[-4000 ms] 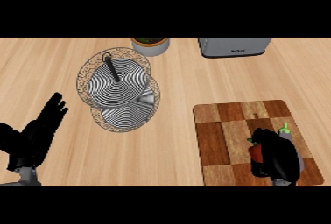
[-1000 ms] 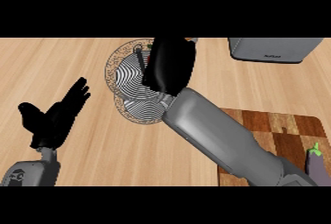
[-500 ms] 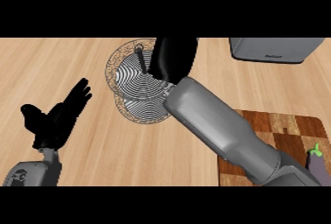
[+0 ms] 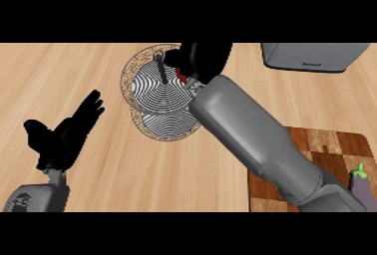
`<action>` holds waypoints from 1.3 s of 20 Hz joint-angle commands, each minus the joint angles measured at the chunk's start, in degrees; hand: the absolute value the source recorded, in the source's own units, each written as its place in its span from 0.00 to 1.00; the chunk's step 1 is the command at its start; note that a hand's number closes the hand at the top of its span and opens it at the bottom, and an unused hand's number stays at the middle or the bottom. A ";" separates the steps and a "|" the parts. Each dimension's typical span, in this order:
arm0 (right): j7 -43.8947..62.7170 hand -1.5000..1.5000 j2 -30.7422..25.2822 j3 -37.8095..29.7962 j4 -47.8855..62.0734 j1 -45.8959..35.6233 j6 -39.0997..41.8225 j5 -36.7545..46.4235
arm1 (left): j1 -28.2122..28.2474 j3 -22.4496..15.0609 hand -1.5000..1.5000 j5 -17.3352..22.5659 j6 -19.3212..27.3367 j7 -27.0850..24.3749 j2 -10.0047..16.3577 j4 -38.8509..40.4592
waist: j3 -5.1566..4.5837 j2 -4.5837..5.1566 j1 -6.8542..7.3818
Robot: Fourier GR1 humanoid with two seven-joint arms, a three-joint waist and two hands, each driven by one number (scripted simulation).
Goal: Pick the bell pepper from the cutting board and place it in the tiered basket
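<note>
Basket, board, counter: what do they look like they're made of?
Basket: probably thin metal wire, judging by the fine concentric rings with gaps between them.
Board: wood, in dark and light brown blocks with visible grain.
Counter: pale wood or a wood-look laminate, with a matte finish and plank lines with grain.

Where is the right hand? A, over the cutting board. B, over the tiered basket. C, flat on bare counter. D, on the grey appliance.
B: the right hand is above the basket, curled over a red sliver of pepper, well away from the board.
</note>
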 commanded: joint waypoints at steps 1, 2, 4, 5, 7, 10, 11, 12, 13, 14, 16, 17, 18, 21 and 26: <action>8.62 0.00 0.75 -4.10 -2.40 0.88 -14.08 -0.71 | 0.40 -0.74 0.50 -0.74 1.09 -0.23 -1.22 -0.53 | 0.10 -0.22 -1.14; 8.65 0.00 0.75 -4.73 -2.59 -0.31 -14.47 -0.96 | -0.43 1.05 0.50 0.42 0.60 0.76 0.17 -0.41 | 0.06 -0.34 -1.10; 8.81 0.00 0.75 -6.78 -4.31 0.35 -19.72 1.14 | 2.32 -0.05 0.50 -1.16 0.83 -0.82 -0.03 -0.82 | 0.06 -0.68 -1.11; 9.19 0.00 0.75 -7.12 -5.27 0.65 -21.00 0.68 | 1.13 1.02 0.50 -0.06 0.20 -0.35 0.64 -0.62 | 0.04 -0.71 -1.40; 8.34 0.00 0.76 -8.15 -6.24 2.08 -24.21 2.51 | 0.99 0.89 0.50 0.03 1.52 0.66 -0.57 -1.28 | 0.05 -0.92 -2.41; 10.69 0.00 0.76 -9.74 -9.96 4.47 -23.81 7.64 | 2.52 2.48 0.50 0.57 1.59 -0.20 -0.07 -0.70 | -0.02 -1.54 -4.33; 11.07 0.00 0.76 -10.84 -10.31 5.00 -23.71 9.21 | 2.14 1.53 0.50 -0.48 2.68 1.12 -0.70 -1.10 | 0.01 -1.49 -4.62; 10.81 0.00 0.77 -12.96 -13.34 4.39 -21.71 10.60 | 2.71 3.41 0.50 1.07 1.11 0.80 0.93 -0.13 | -0.01 -1.80 -5.48; 10.91 0.00 0.77 -13.45 -14.08 8.82 -23.63 13.28 | 5.51 3.49 0.50 1.31 0.21 0.53 1.92 -2.85 | 0.03 -2.06 -5.23; 12.18 0.00 0.77 -13.29 -16.69 8.81 -21.83 14.08 | 3.96 2.39 0.50 0.22 2.15 0.90 -0.03 -2.42 | 0.02 -1.98 -5.72; 11.24 0.00 0.77 -14.42 -23.22 13.90 -20.01 16.23 | 5.22 3.11 0.50 -0.46 2.50 -0.83 0.15 -0.81 | 0.03 -2.15 -7.15; 12.35 0.00 0.77 -15.27 -25.87 14.61 -16.85 17.71 | 4.41 4.54 0.50 1.05 1.32 -0.07 1.48 -0.95 | 0.01 -2.11 -7.10; 12.38 0.00 0.78 -13.88 -29.82 18.45 -16.44 18.36 | 6.12 4.38 0.50 0.91 0.76 0.13 2.16 -2.44 | 0.05 -2.34 -7.10; 12.44 0.00 0.78 -14.04 -41.83 22.96 -9.40 20.25 | 6.21 3.55 0.50 0.24 2.78 0.20 -0.11 -2.61 | 0.04 -2.67 -8.49; 11.67 0.00 0.79 -10.46 -61.29 37.03 -1.32 22.68 | 6.29 3.67 0.50 0.69 2.03 -0.24 -0.42 -1.32 | 0.02 -1.77 -7.89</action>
